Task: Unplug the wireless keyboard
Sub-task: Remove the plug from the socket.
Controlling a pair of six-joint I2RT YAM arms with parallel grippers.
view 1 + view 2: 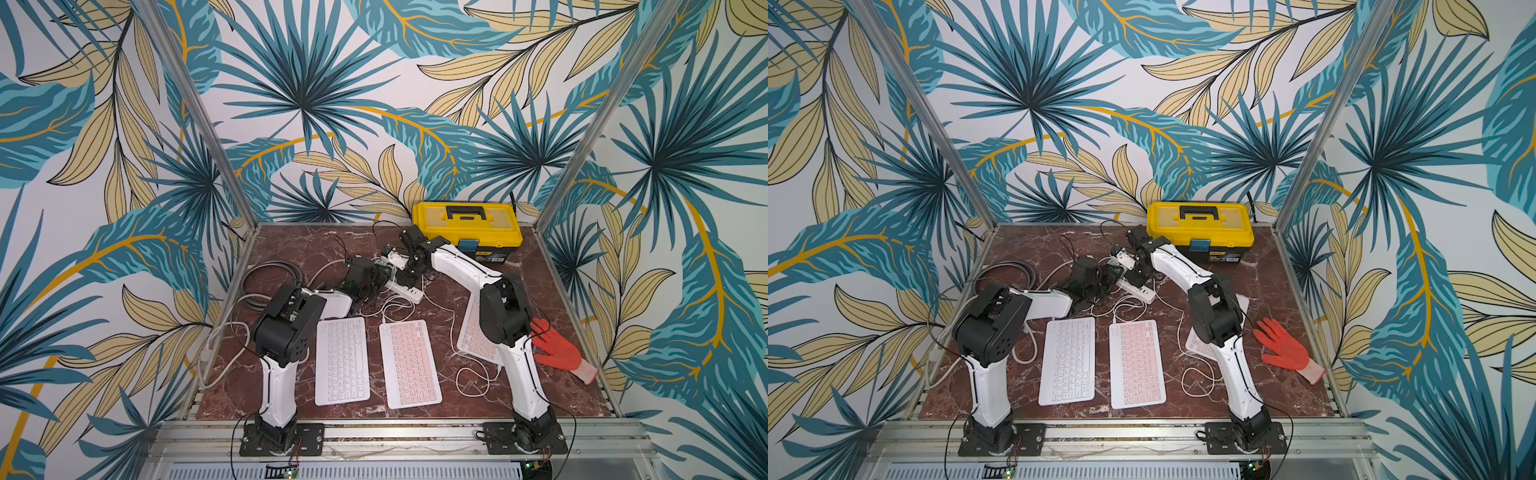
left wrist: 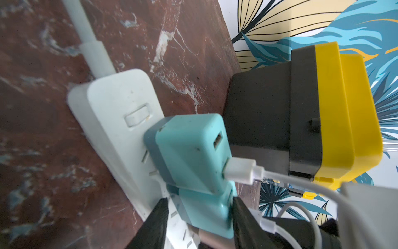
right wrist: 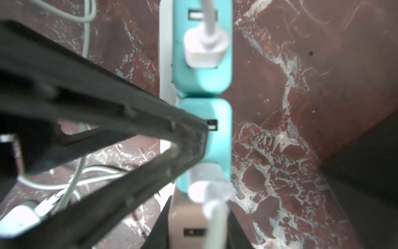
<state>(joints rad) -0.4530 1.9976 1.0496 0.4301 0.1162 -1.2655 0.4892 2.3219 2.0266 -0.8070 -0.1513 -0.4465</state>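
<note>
Left gripper (image 2: 199,201) straddles the teal charger (image 2: 206,215) mid power strip (image 2: 112,112) — clamped? cannot tell — right gripper (image 3: 199,208) pinches the beige charger (image 3: 185,220) next along that strip.

Dark red-brown marbled table (image 1: 291,249) with white veins. White walls (image 1: 332,104) printed with teal, blue and tan palm leaves on yellow stems. Yellow toolbox (image 1: 467,226) with a black handle. Orange-red glove (image 1: 557,353) with a cream cuff. All-white keyboard (image 1: 341,361); pink-keyed keyboard (image 1: 409,363). White power strip (image 2: 116,112). Turquoise charger (image 2: 189,151) with a grey base; second turquoise charger (image 2: 204,213); beige charger (image 3: 181,217). White cable (image 2: 290,180).
</note>
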